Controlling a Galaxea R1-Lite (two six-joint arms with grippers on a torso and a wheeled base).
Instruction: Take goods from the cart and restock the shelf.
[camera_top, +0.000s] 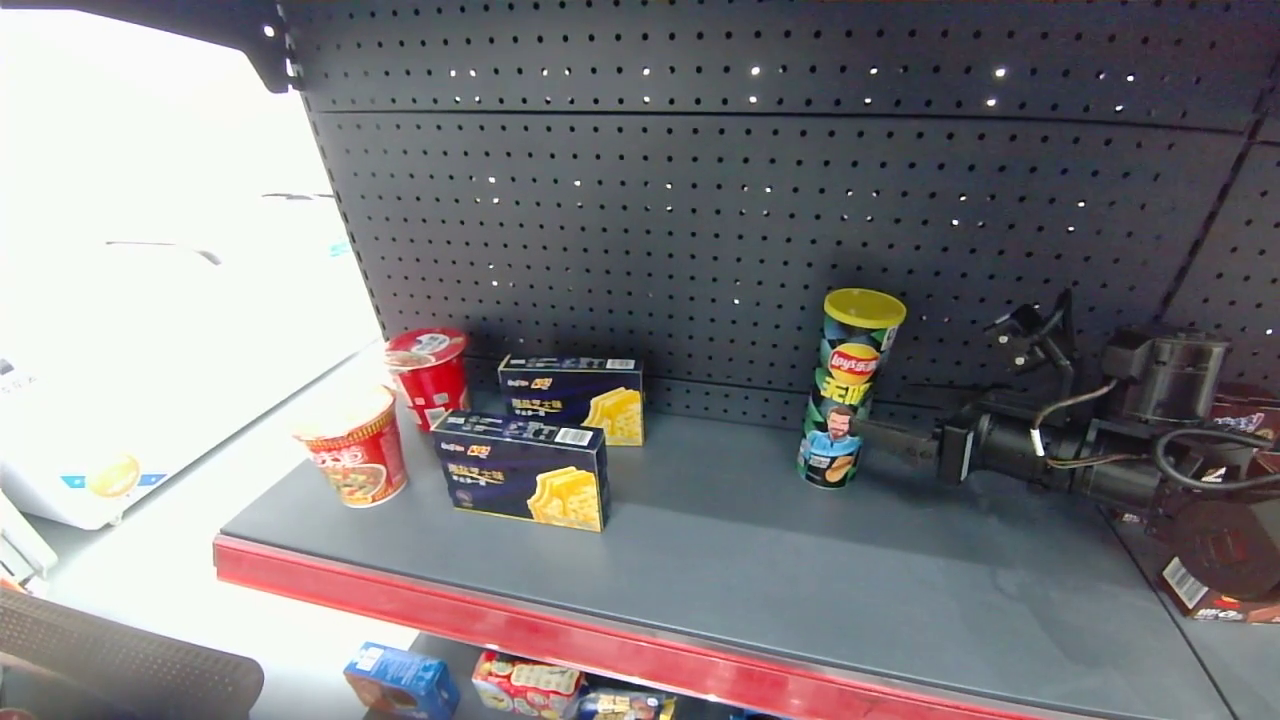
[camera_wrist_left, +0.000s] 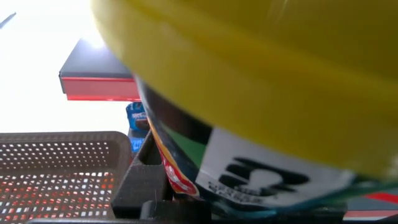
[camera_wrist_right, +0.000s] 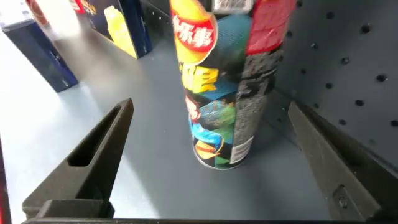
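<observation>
Chip can (camera_top: 850, 390): stood upright on the grey shelf board (camera_top: 750, 570), yellow lid on top, close to the pegboard back (camera_top: 700, 220) and well apart from the other goods.
Right gripper (camera_wrist_right: 211, 109): came in level from the right at the can's lower half. Its fingers (camera_wrist_right: 99, 149) were spread wide, one on each side of the can, with a gap showing on both sides, so they did not touch it.
Second chip can (camera_wrist_left: 267, 68): sat very close in the left wrist view, yellow lid foremost, up off the basket and out in front of the shelf's red edge (camera_wrist_left: 99, 87).
Left gripper (camera_wrist_left: 236, 186): one dark finger (camera_wrist_left: 138, 180) lay against the second chip can's side and the other was hidden behind the can. It appeared clamped on that can.
Basket (camera_wrist_left: 56, 168): a brown mesh wall lay below the held can, its contents not visible.
Biscuit boxes: two dark blue boxes stood at the shelf's left part, one in front (camera_top: 522, 468) and one behind (camera_top: 575, 398).
Noodle cups: two red cups stood left of the boxes, one near the shelf's front edge (camera_top: 352, 458) and one farther back (camera_top: 428, 375).
Lower shelf: a blue box (camera_top: 400, 680) and coloured packets (camera_top: 525, 685) lay under the red rail (camera_top: 500, 620).
</observation>
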